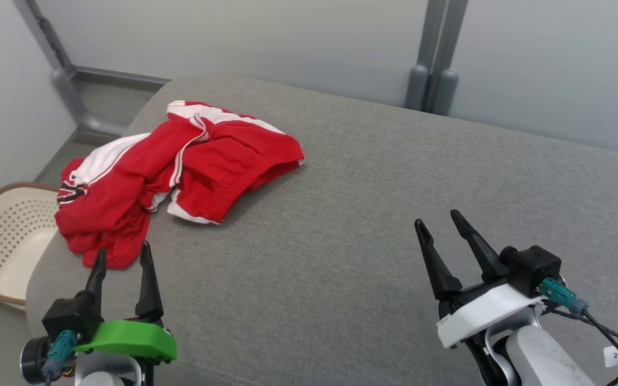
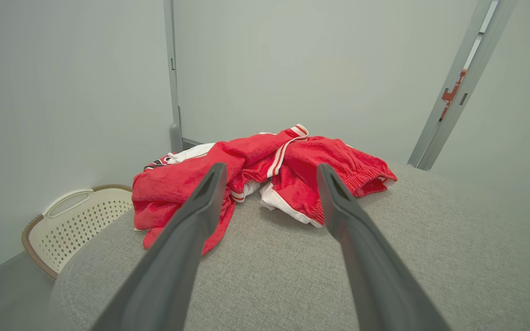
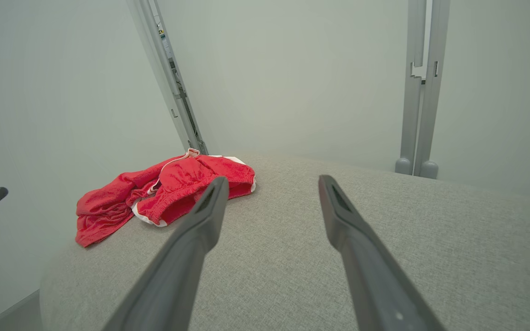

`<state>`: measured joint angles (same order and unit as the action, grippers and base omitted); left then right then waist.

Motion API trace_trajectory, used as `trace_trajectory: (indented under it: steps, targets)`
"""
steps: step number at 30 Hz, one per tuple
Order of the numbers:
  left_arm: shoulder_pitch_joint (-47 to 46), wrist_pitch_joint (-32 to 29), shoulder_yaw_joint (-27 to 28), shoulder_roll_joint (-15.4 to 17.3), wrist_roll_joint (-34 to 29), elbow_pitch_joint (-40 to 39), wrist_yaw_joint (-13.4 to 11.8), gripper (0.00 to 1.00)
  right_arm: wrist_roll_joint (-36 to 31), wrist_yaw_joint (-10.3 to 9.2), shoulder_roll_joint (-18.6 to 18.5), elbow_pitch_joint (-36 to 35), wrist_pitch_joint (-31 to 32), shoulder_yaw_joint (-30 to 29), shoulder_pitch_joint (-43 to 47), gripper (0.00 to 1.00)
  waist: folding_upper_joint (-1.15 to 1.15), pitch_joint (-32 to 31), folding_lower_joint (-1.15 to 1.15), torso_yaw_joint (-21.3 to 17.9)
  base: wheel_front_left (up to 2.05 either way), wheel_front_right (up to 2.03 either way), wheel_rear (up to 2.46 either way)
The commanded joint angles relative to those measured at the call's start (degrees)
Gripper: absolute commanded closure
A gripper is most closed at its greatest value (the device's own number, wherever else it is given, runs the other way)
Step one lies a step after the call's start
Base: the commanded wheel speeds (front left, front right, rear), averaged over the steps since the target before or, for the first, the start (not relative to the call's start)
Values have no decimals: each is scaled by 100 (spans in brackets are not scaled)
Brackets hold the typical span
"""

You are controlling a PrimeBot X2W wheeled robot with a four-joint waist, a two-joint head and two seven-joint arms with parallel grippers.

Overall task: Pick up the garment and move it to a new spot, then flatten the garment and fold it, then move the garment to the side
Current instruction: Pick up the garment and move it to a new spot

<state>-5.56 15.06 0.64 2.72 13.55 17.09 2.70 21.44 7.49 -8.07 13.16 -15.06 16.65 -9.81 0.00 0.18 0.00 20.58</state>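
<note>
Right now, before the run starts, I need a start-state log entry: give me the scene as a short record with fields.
surface: grey fabric, padded
garment: red and white, crumpled, far left of the surface
left gripper: open, empty, close to the garment's near edge
right gripper: open, empty, apart from the garment
basket: cream, perforated, on the floor left of the surface
progress: garment not yet picked up

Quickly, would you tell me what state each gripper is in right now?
Left gripper: open, holding nothing.
Right gripper: open, holding nothing.
</note>
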Motion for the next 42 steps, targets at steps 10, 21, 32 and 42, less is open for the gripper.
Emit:
trace_trajectory:
  steps: [10, 21, 32, 42]
  targets:
    - [0, 17, 148, 49, 23, 29, 31, 0, 17, 0, -21, -16, -16, 109, -66, 0, 0, -12, 0, 606, 0, 0, 0]
    - [-821, -1326, 237, 517, 496, -195, 241, 0, 39, 0, -125, -243, -16, 231, -193, 0, 0, 245, 0, 170, 0, 0, 0]
    - [-2408, -3691, -37, 1104, 1175, 57, 419, 0, 119, -1, -226, -401, -16, 382, -566, 0, 0, 940, 0, -721, 0, 0, 0]
    - [-3689, -4631, -280, 1545, 1625, 1341, 480, 0, 210, 0, -280, -483, -16, 621, -1021, 0, 0, 1563, 0, -1680, 0, 0, 0]
